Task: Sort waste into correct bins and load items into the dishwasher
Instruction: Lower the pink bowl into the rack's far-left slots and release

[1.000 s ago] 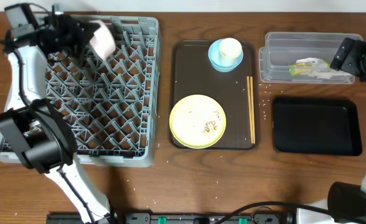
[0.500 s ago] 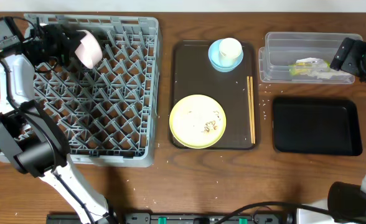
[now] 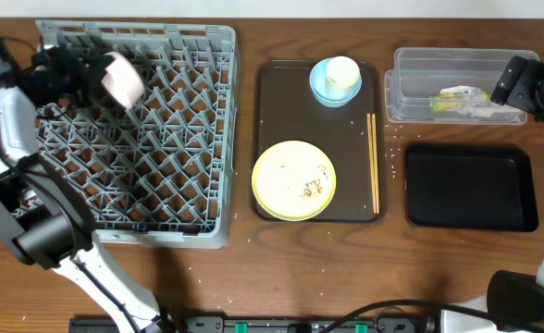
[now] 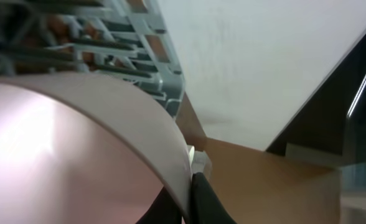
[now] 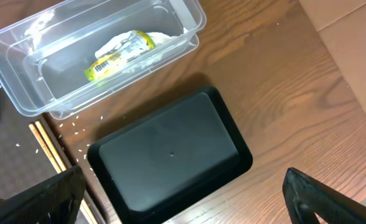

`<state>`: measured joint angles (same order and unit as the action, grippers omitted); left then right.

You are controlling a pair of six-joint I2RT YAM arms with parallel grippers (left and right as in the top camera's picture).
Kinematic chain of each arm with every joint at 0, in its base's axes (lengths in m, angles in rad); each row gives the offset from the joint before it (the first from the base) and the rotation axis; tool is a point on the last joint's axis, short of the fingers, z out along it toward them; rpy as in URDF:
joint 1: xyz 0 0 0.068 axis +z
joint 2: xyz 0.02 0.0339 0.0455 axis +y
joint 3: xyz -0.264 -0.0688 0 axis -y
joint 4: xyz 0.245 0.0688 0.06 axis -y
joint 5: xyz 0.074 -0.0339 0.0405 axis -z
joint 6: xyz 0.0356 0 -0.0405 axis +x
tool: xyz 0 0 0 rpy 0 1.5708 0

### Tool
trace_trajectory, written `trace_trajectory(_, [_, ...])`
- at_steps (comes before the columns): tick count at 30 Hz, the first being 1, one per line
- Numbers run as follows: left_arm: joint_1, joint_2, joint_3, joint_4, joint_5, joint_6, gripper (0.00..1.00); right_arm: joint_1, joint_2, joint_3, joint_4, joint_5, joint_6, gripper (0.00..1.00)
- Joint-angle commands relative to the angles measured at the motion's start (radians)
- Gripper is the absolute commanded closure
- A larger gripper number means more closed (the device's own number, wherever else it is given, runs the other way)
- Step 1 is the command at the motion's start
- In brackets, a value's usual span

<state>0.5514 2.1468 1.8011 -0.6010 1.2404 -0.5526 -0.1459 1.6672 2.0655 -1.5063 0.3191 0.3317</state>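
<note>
Overhead and wrist views of a two-arm workstation on a wooden table (image 3: pixel 253 268).

Left side: the left gripper (image 3: pixel 101 76) is clamped on the rim of a pale pink bowl (image 3: pixel 124 79), which it holds tilted over the far left corner of the grey dish rack (image 3: pixel 228 129). In the left wrist view the bowl's wall fills the lower left, pinched between the fingers (image 4: pixel 198 193) at the bottom edge, with the rack's lattice above it.

Centre: a dark brown serving tray (image 3: pixel 281 111) lies just beside the rack. At its far end a light blue bowl (image 3: pixel 323 88) carries a white cup (image 3: pixel 342 70). At its near end sits a pale yellow plate (image 3: pixel 293 180) with food crumbs (image 3: pixel 314 188) on it. A pair of wooden chopsticks (image 3: pixel 375 162) lies along the tray's right edge.

Right side: the right gripper (image 5: pixel 184 177) hangs above the two bins with its fingers spread wide and nothing between them. The clear tub (image 3: pixel 411 65) contains a yellow-green wrapper (image 5: pixel 117 53) with a white paper wad (image 5: pixel 161 45) touching it. The black tray (image 3: pixel 471 190) lies just in front of the tub. Loose grains (image 5: pixel 71 127) are scattered on the table beside both bins.
</note>
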Motion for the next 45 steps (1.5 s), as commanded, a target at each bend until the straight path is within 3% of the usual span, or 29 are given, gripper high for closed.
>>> trace_trajectory(1, [0.022, -0.021, -0.013, -0.055, -0.025, 0.093, 0.93, -0.005, 0.003, 0.002, -0.002, 0.021, -0.007, 0.01])
trace_trajectory(7, [0.035, -0.021, -0.013, -0.216, -0.116, 0.191, 0.93, -0.004, 0.003, 0.002, -0.002, 0.021, -0.007, 0.01])
trace_trajectory(13, [0.061, -0.023, -0.012, -0.267, -0.156, 0.23, 0.93, -0.005, 0.003, 0.002, -0.002, 0.021, -0.007, 0.01])
trace_trajectory(16, [0.081, -0.031, -0.011, -0.294, -0.271, 0.231, 0.92, -0.004, 0.003, 0.002, -0.002, 0.021, -0.007, 0.01])
trace_trajectory(19, [0.101, -0.045, -0.011, -0.348, -0.423, 0.253, 0.72, -0.004, 0.003, 0.002, -0.002, 0.021, -0.007, 0.01])
trace_trajectory(23, [0.127, -0.051, -0.01, -0.421, -0.56, 0.294, 0.6, -0.005, 0.003, 0.002, -0.002, 0.021, -0.007, 0.01])
trace_trajectory(29, [0.175, -0.081, -0.007, -0.472, -0.659, 0.294, 0.58, -0.004, 0.003, 0.002, -0.002, 0.021, -0.007, 0.01])
trace_trajectory(31, [0.194, -0.11, -0.007, -0.472, -0.659, 0.294, 0.59, -0.004, 0.003, 0.002, -0.002, 0.021, -0.007, 0.01])
trace_trajectory(34, [0.213, -0.172, -0.003, -0.476, -0.673, 0.294, 0.77, -0.004, 0.003, 0.002, -0.002, 0.021, -0.007, 0.01])
trace_trajectory(38, [0.208, -0.28, -0.003, -0.472, -0.776, 0.292, 0.92, -0.005, 0.003, 0.002, -0.002, 0.021, -0.007, 0.01])
trace_trajectory(45, [0.071, -0.338, -0.004, -0.245, -0.967, 0.298, 0.92, -0.004, 0.003, 0.002, -0.002, 0.021, -0.007, 0.01])
